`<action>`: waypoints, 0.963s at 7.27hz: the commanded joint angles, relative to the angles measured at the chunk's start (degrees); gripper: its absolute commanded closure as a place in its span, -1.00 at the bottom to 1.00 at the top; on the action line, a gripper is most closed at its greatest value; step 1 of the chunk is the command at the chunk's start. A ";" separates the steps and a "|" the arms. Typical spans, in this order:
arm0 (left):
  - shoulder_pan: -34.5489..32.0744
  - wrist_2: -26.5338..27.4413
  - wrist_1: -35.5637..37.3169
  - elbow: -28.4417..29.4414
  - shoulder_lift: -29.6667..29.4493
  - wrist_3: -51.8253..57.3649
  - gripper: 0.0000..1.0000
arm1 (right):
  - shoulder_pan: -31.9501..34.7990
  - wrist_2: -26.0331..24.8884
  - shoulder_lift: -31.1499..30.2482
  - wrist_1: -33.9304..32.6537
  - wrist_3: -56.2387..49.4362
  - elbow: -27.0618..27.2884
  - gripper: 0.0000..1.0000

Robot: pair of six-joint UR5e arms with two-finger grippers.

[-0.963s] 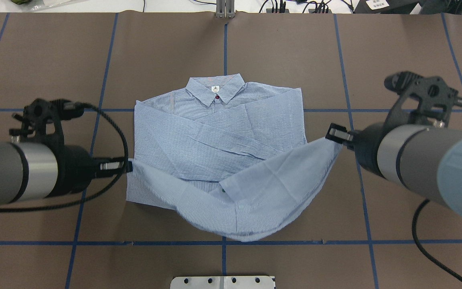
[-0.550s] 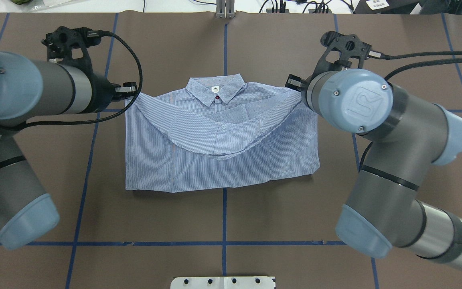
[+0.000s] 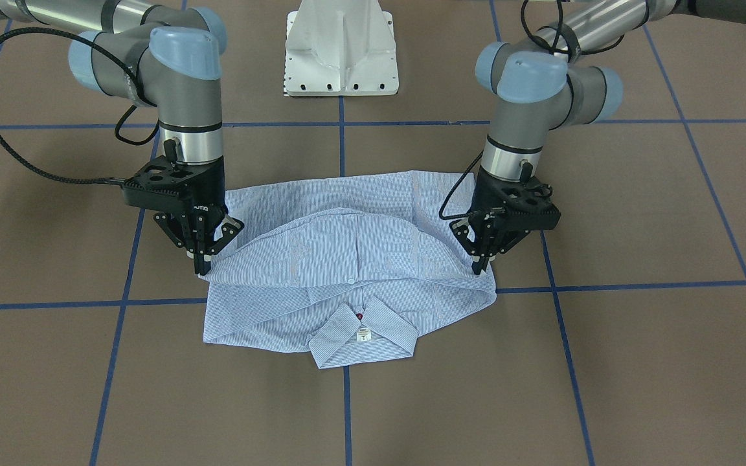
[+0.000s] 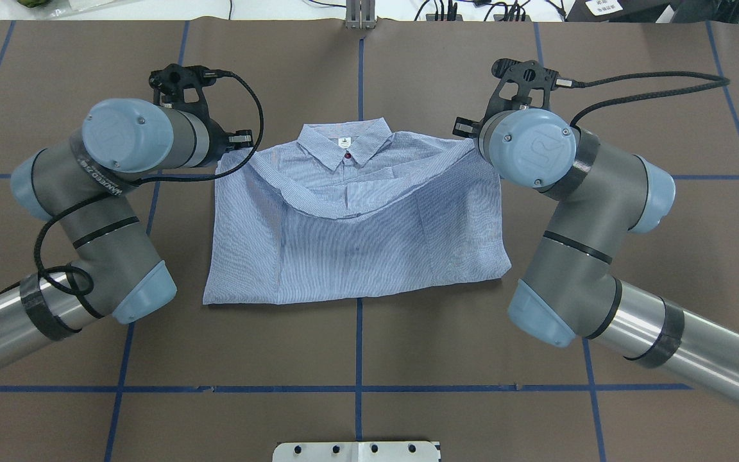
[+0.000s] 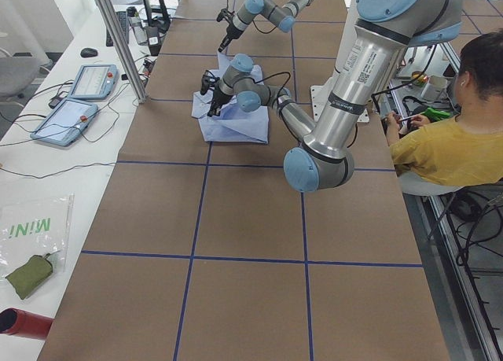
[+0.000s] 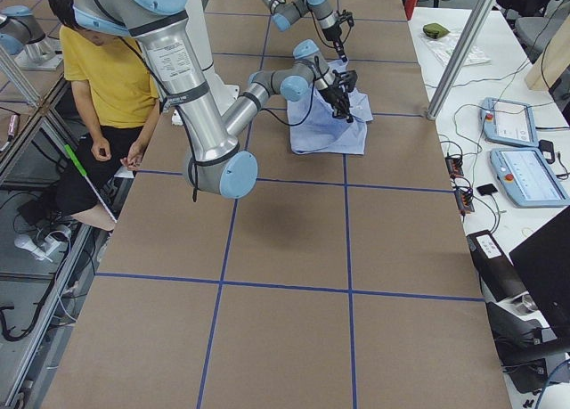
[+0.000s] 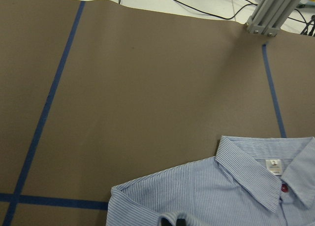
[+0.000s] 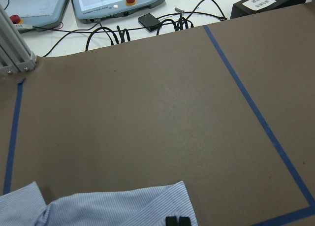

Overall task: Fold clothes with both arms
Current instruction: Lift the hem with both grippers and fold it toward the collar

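Hem (image 4: 344, 215) moved toward collar (image 4: 344, 144); one shirt (image 4: 356, 256); left gripper (image 3: 478, 266), right gripper (image 3: 201, 266) clamping it

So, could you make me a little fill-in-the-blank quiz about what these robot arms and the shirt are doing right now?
The shirt is light ___ with fine white stripes.
The left gripper and the right gripper are both ___ on the shirt's folded-up edge.
The button under the collar is dark ___.
The table covering is ___, with blue lines.
Missing words: blue; shut; red; brown.
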 commanded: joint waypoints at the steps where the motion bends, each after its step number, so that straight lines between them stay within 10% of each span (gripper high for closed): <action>1: -0.45 -0.01 -2.96 4.25 -0.63 7.66 1.00 | 1.81 2.29 0.06 4.60 -1.89 -5.20 1.00; 7: -1.86 -1.16 -6.64 7.23 -0.63 11.99 1.00 | 4.71 7.13 7.01 9.02 -7.23 -18.40 1.00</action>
